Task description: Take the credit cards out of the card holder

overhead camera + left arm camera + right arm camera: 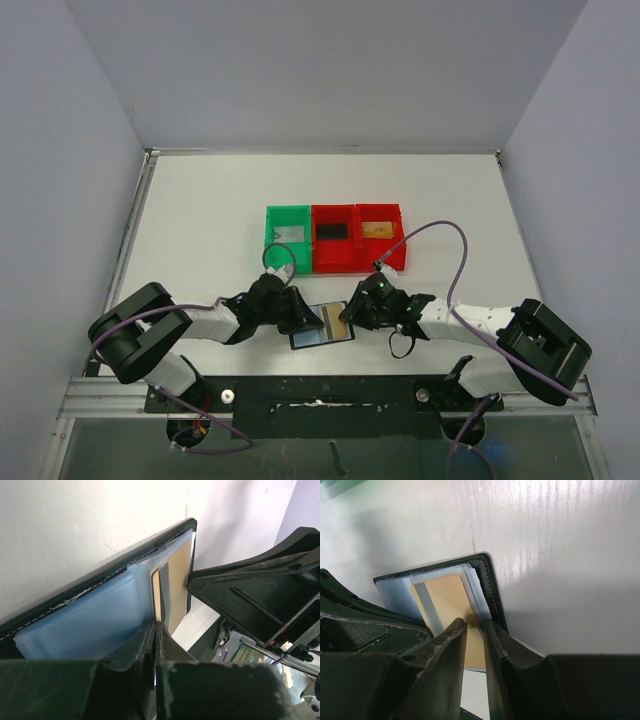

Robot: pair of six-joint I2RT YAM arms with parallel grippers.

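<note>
The card holder lies open on the table at the lower middle of the top view, between the 2 arms, with its long side running roughly left to right across the frame. The last card inside, a gold card, sits in the pocket at the holder's right end. That puts it directly at the right gripper. In the right wrist view the fingers stand narrow, with the holder's right edge at them, so the gripper appears clenched on the holder. The left gripper is shut tight at the gold card's opposite, left edge. The way out of the pocket therefore seems to be a straight pull to the left of the frame, away from the right gripper. At the upper middle, well apart, a pale grey card lies in the green bin. A black card and a second gold card lie in the 2 red bins.
</note>
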